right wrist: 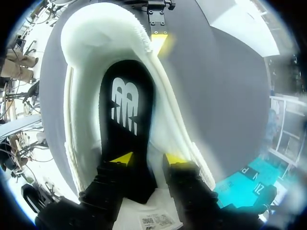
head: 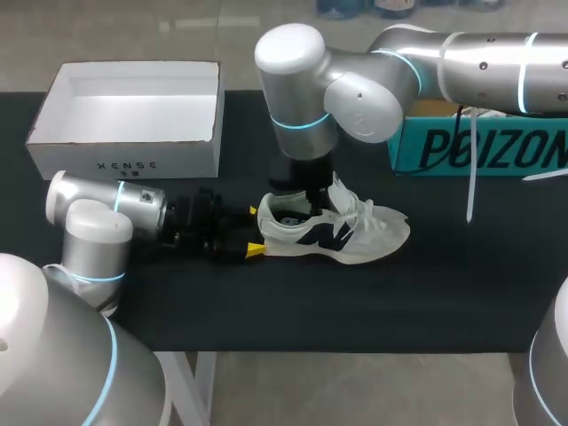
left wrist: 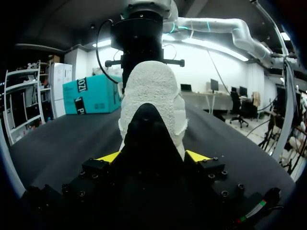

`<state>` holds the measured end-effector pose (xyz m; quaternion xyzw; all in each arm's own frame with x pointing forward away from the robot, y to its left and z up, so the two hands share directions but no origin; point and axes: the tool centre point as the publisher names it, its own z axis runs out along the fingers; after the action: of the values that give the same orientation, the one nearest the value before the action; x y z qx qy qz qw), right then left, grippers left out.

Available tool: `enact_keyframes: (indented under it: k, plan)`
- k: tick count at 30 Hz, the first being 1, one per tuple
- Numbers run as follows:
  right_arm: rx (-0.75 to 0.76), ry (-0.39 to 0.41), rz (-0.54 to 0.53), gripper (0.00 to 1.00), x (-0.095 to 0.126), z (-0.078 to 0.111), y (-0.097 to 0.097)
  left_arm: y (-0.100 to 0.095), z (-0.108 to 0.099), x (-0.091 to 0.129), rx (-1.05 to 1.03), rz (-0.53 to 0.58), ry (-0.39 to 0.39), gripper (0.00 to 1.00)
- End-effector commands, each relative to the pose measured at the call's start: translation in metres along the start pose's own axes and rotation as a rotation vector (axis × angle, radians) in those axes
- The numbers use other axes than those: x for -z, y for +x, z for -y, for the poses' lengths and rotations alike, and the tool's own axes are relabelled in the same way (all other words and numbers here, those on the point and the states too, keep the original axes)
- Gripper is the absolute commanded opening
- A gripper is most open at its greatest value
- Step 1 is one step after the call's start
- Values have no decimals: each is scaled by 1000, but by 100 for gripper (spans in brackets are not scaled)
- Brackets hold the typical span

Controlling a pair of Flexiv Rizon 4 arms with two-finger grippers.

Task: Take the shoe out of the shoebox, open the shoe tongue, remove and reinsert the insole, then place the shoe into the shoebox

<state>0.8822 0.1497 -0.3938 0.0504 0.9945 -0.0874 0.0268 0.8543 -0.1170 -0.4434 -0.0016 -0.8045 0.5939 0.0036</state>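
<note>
A white sneaker (head: 342,232) with a dark side logo lies on the black table, toe to the right. My left gripper (head: 254,231) holds its heel (left wrist: 151,91) from behind, a yellow fingertip (left wrist: 109,157) pressed on each side. My right gripper (head: 306,202) points down into the shoe's opening. In the right wrist view its fingers (right wrist: 123,158) stand apart over the black insole (right wrist: 125,110), which lies flat inside the shoe; one finger is above the insole, the other by the white lining. The open white shoebox (head: 133,124) stands at the back left, with nothing in it.
A teal box (head: 484,146) stands at the back right, behind the right arm. The table (head: 355,302) shows bare black surface in front of the shoe and between shoe and shoebox.
</note>
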Motion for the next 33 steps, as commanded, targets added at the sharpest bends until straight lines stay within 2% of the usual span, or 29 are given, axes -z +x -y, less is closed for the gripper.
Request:
enact_keyframes:
  k: [1, 12, 13, 14, 16, 22, 33]
  plan:
    - [3, 2, -10, 41, -8, -6, -1, 0, -4, -4, -3, -1, 1, 0]
    - [32, 6, -78, 46, -43, -20, 20, 0, -4, -4, -3, -1, 1, 0]
    - [34, 6, -84, 44, -46, -20, 22, 0, -4, -4, -3, -1, 1, 0]
    - [35, 7, -92, 36, -48, -20, 24, 0, -4, -4, -3, -1, 1, 0]
    - [37, 5, -104, 0, -50, -18, 28, 0, -4, -4, -3, -1, 1, 0]
    - [33, 12, -128, 0, -48, -14, 33, 0, -4, -4, -3, -1, 1, 0]
    - [58, 12, -143, 0, -29, -15, 32, 0, -4, -4, -3, -1, 1, 0]
